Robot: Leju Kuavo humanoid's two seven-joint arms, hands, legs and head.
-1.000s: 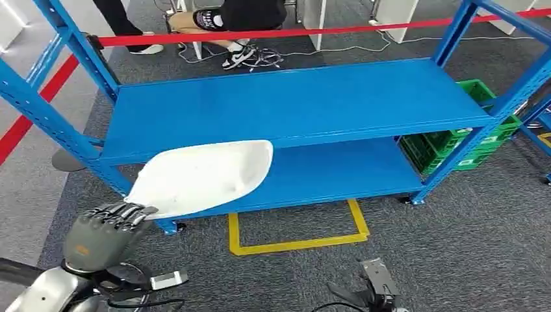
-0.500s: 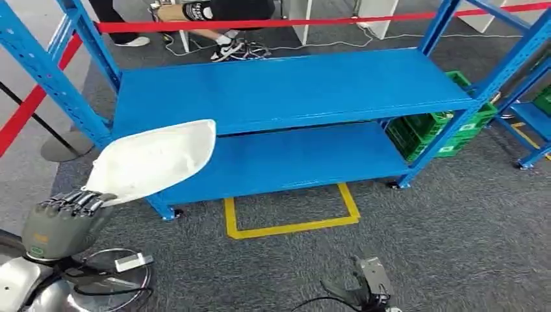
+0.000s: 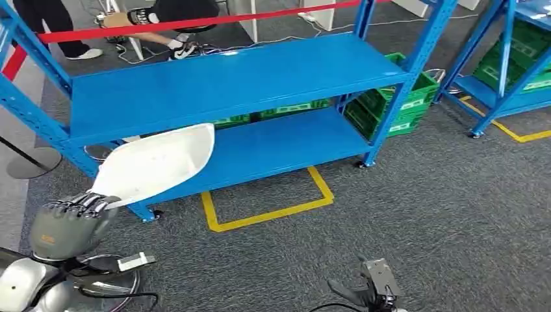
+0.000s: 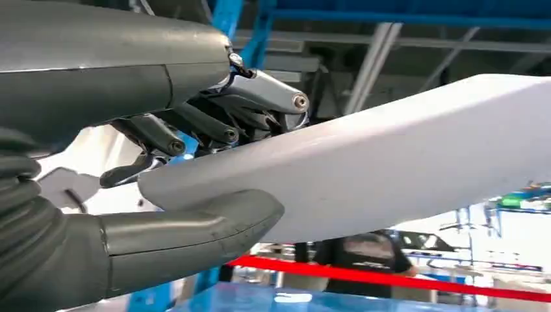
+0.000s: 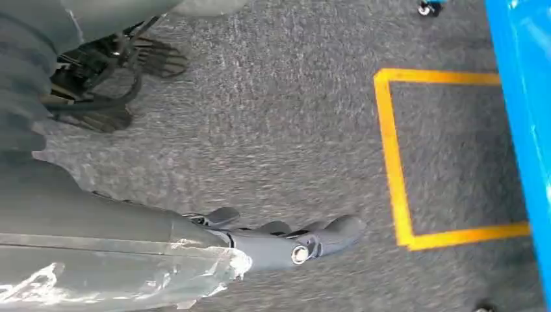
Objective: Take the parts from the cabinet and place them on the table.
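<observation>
Two blue shelves make up the big rack (image 3: 221, 84), which sits on grey carpet (image 3: 422, 214) and takes up most of the head view. Green crates (image 3: 396, 107) are tucked behind its right end, with another blue rack (image 3: 513, 71) holding more green crates further right. A yellow taped square (image 3: 266, 201) is marked on the floor in front of the rack, and a red barrier tape (image 3: 195, 23) runs behind it, where a person's legs and shoes (image 3: 162, 29) show. The part (image 3: 156, 164) is a long, smooth white shell, sort of scoop-shaped, held up in the air in front of the rack's left end, tilted. The left hand (image 3: 68, 224) grips its near end, thumb under and fingers (image 4: 214, 123) curled over the top edge. The right hand (image 5: 286, 244) hangs over the carpet, fingers loosely curled, holding nothing.
</observation>
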